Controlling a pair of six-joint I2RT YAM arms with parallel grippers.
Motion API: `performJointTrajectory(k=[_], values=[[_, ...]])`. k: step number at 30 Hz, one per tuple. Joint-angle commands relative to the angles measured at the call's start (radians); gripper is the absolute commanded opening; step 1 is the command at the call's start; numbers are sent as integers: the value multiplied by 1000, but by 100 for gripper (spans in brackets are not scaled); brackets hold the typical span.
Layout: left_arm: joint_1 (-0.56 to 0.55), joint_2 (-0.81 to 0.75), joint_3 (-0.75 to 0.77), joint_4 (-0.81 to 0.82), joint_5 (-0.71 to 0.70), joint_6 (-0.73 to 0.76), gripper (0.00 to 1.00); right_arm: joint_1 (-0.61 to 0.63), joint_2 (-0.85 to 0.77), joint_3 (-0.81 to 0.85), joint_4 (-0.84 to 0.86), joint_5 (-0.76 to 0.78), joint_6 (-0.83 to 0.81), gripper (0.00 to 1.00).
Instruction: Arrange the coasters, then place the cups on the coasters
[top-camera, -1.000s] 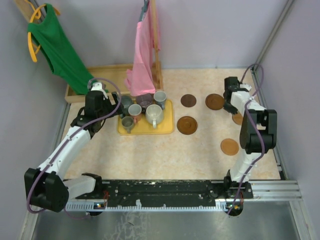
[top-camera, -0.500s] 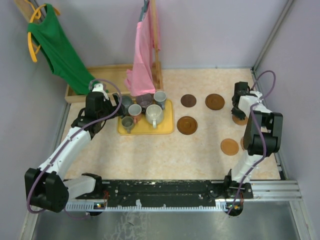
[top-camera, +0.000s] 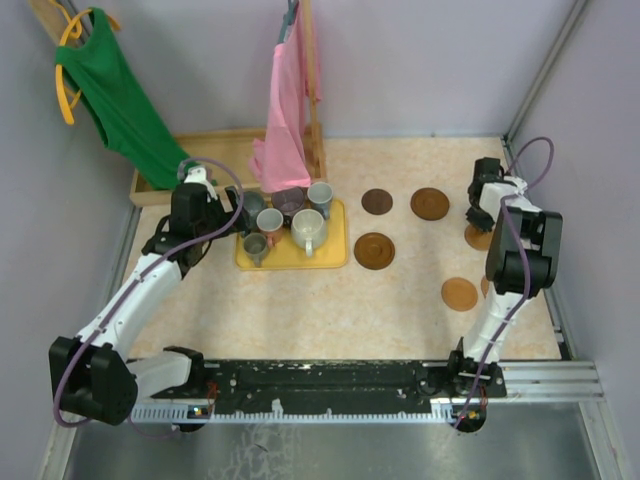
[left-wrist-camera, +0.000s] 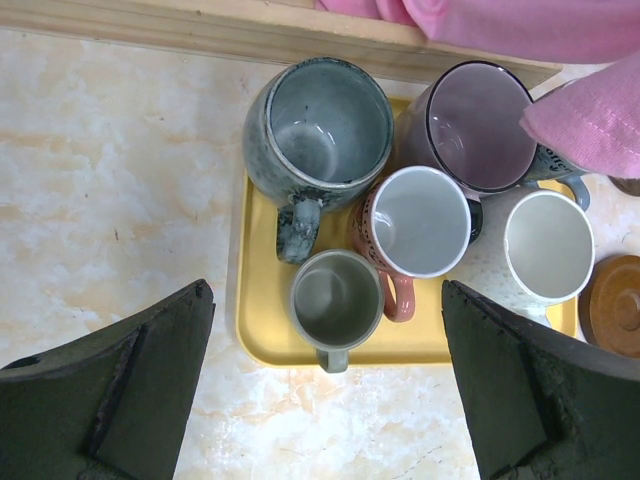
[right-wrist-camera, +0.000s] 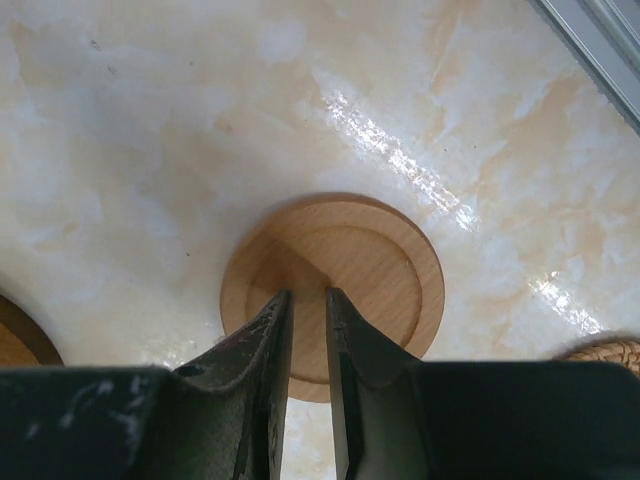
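Right hand (right-wrist-camera: 306, 296), fingers nearly together gripping nothing, points at a tan coaster (right-wrist-camera: 350, 260) near the right edge of the table (top-camera: 300, 300), plain in the wrist view, half hidden under the arm (top-camera: 515, 250) from above.

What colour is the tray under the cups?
Yellow; the tray shows best in the left wrist view.

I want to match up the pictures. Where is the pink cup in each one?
Top external: the pink cup stands on the yellow tray, left of the picture's centre.
Left wrist: just right of centre, in the middle of the tray.
Right wrist: not in it.
Shared landmark: the yellow tray, seen in the top and left wrist views.
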Motion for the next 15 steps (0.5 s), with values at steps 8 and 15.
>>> performJointTrajectory(k=[8,15], values=[[-5,12,55,-8,9,-2,100,-19,170,208,-4,-30,-9,21],[-5,27,68,-10,-3,2,100,-18,249,305,-15,-48,-21,20]])
